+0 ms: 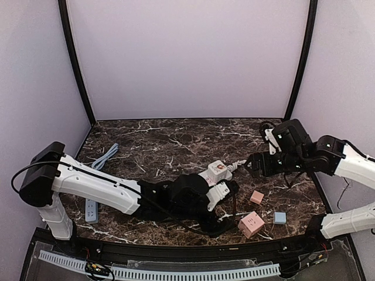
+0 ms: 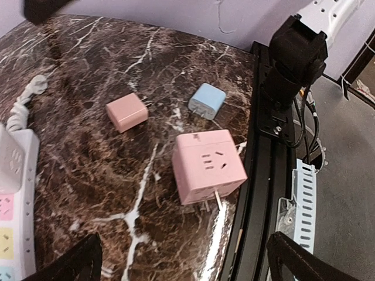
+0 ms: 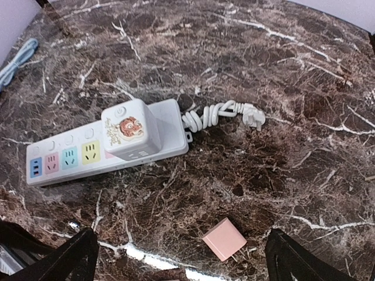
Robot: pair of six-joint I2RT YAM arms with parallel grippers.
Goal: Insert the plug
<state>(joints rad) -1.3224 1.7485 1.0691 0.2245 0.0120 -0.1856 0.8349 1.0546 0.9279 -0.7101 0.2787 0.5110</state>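
Top external view, listed left to right.

1. Grey-blue cable: looped at the far left of the marble worktop.
2. Second strip: white, lying beside the base of the left arm.
3. Left arm: stretched low across the worktop toward the centre.
4. Left end effector: in the left wrist view its two dark fingertips sit in the bottom corners, spread wide, with nothing between them. It points at the pink and blue pieces near the front rail.
5. White power strip: flat at mid-worktop, with a row of coloured sockets in blue, pink, green and yellow.
6. White cube adapter: carries a tiger picture and is seated on the strip toward its cord end.
7. Bundled cord: trails off the strip's right end, its own plug loose on the worktop.
8. Right end effector: fingertips parted and empty, above the area by the strip's cord end.
9. Pink cube socket: near the front edge, sockets facing up.
10. Small pink plug: lies loose on the worktop, right of the strip and apart from it. It is behind the cube and held by neither arm. Its prongs show in the right wrist view.
11. Small blue plug: just right of the cube, not touching it.
12. Right arm: reaches in from the right side.
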